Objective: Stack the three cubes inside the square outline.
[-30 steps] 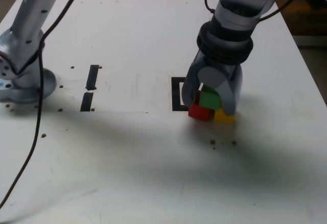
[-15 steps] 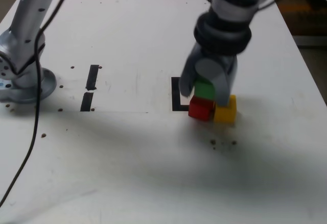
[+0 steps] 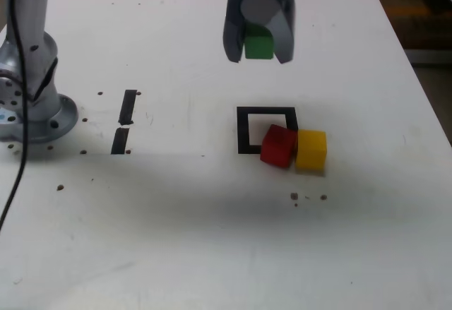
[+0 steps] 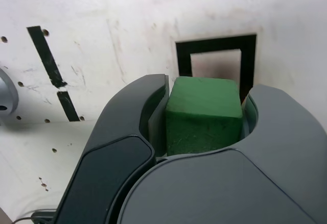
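White and a bit scuffed, the desk (image 3: 176, 239) fills almost all of the exterior view. Near the top middle of that view the grey pincer (image 3: 258, 49) hangs up above the desk. It is squeezed tight on the green cube (image 3: 258, 45), one jaw on each side. In the wrist view the green cube (image 4: 203, 114) sits snug between the two dark jaws, and the square outline (image 4: 215, 60) shows on the desk past it.

In the exterior view the square outline (image 3: 244, 130) lies in the middle of the frame, lower than the pincer. The red cube (image 3: 278, 146) sits on the outline's lower right corner, turned a little, partly in and partly out. The yellow cube (image 3: 311, 150) is just to its right, outside the outline and touching the red one. Two short black tape strips (image 3: 124, 121) lie nearly end to end, toward the left. The arm's round base (image 3: 32, 116) stands at the left edge.
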You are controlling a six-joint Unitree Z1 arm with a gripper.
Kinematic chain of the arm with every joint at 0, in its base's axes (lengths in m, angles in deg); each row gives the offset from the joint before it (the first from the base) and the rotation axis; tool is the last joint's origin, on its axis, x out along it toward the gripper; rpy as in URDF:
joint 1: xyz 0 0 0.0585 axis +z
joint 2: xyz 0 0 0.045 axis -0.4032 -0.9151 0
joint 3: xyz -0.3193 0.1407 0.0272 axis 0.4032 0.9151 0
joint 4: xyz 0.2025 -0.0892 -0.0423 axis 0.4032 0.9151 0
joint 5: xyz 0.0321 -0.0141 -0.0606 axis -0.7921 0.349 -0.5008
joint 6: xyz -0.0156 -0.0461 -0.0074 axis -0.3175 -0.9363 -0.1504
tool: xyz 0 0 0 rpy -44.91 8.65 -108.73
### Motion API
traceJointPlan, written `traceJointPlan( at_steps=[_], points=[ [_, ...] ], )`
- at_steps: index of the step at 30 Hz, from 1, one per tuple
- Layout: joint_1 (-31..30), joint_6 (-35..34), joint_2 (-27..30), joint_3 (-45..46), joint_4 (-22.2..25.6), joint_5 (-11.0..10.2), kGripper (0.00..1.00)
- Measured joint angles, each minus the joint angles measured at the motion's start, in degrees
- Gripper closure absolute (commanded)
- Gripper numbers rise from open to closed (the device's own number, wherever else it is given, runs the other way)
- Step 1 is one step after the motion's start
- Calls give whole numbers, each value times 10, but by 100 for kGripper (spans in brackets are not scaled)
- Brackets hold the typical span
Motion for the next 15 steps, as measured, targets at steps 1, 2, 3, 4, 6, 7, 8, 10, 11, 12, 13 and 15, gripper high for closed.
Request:
traceJointPlan(
  at_steps=[1,2,3,4,6,7,8,10,11,12,13,15],
  points=[
    [13,3,2,12,-7,1,83],
    [25,6,4,23,-14,2,83],
    [35,9,4,34,-21,4,83],
    [44,11,4,45,-30,6,83],
    [57,16,4,65,-50,12,83],
    [64,19,4,78,-65,17,83],
    [70,21,4,90,-76,23,83],
    [82,26,3,111,-102,32,82],
    [88,29,0,121,-116,36,81],
    [91,31,-3,129,-128,39,80],
    [94,34,-6,135,-138,41,79],
    [98,38,-13,146,-156,45,77]
  ],
)
